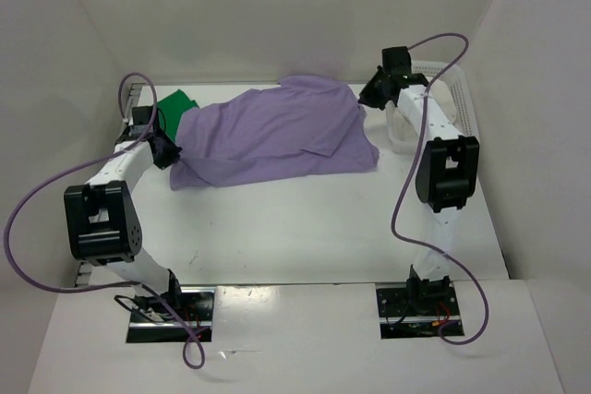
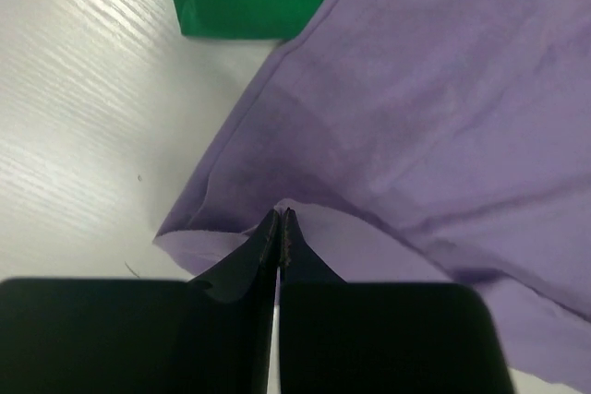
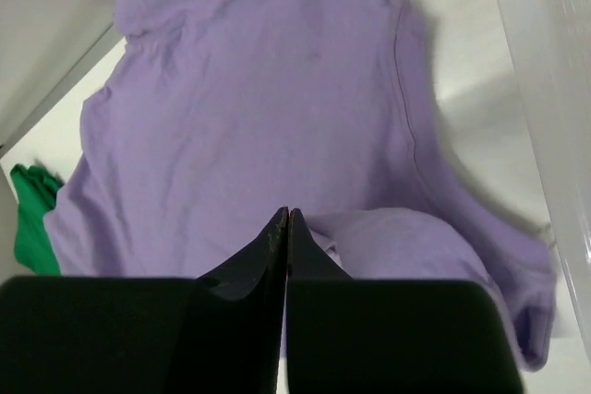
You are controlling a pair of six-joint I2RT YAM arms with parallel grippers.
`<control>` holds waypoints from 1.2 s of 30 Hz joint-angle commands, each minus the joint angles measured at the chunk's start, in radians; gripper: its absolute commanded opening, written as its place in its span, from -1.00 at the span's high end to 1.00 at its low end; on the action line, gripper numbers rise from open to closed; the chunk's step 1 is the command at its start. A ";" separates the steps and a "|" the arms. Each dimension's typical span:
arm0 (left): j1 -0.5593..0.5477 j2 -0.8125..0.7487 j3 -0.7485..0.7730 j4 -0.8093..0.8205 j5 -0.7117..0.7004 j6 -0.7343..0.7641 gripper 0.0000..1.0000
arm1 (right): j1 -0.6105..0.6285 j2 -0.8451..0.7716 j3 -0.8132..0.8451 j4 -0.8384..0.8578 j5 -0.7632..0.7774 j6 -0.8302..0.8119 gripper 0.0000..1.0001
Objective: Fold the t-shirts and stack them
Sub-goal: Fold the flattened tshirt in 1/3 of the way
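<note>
Since the lavender shirt (image 1: 277,131) lies loosely spread across the far middle of the table (image 1: 295,228), left edge overlapping the folded green shirt (image 1: 175,106), my worry is grip. My left gripper (image 2: 280,228) is pinched shut on only a thin tent of cloth at the near-left hem, and my right gripper (image 3: 287,223) is shut on a small bit by the sleeve near the basket (image 1: 462,99). Either pinch could slip under pull, dropping a corner and skewing the fold, or the drag could snag the green shirt and undo it.
</note>
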 commanded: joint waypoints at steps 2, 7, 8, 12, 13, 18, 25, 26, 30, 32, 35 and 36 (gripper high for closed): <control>0.007 0.066 0.058 0.065 -0.047 -0.005 1.00 | -0.005 0.110 0.137 -0.002 0.038 -0.026 0.99; 0.007 0.120 0.095 0.105 -0.058 0.008 0.97 | -0.005 0.212 0.277 -0.035 0.048 -0.035 0.99; 0.007 0.120 0.095 0.114 -0.058 0.008 0.97 | -0.005 0.212 0.286 -0.035 0.049 -0.035 0.99; 0.007 0.110 0.095 0.140 -0.058 0.017 0.45 | -0.005 0.238 0.340 -0.035 0.049 -0.026 0.88; 0.007 0.094 0.095 0.140 -0.058 0.017 0.27 | -0.005 0.238 0.340 -0.035 0.039 -0.026 0.78; 0.007 -0.050 0.040 0.140 -0.049 0.017 -0.62 | -0.005 0.155 0.304 -0.026 0.027 -0.046 0.27; 0.018 -0.277 -0.164 0.050 0.017 -0.043 -0.40 | -0.005 -0.211 -0.168 0.127 -0.002 0.001 0.49; 0.036 -0.310 -0.193 0.050 0.046 -0.076 -0.34 | -0.005 -0.258 -0.242 0.183 -0.014 0.014 0.79; 0.049 -0.325 -0.302 0.080 0.108 -0.115 -0.07 | 0.005 -0.459 -0.610 0.253 0.024 0.069 1.00; 0.058 -0.297 -0.316 0.094 0.117 -0.124 -0.05 | 0.005 -0.489 -0.687 0.253 0.035 0.080 1.00; 0.058 -0.274 -0.344 0.125 0.129 -0.175 -0.05 | 0.005 -0.524 -0.821 0.326 0.023 0.118 0.90; 0.058 -0.257 -0.362 0.140 0.120 -0.189 -0.05 | 0.005 -0.524 -0.833 0.336 0.010 0.118 0.75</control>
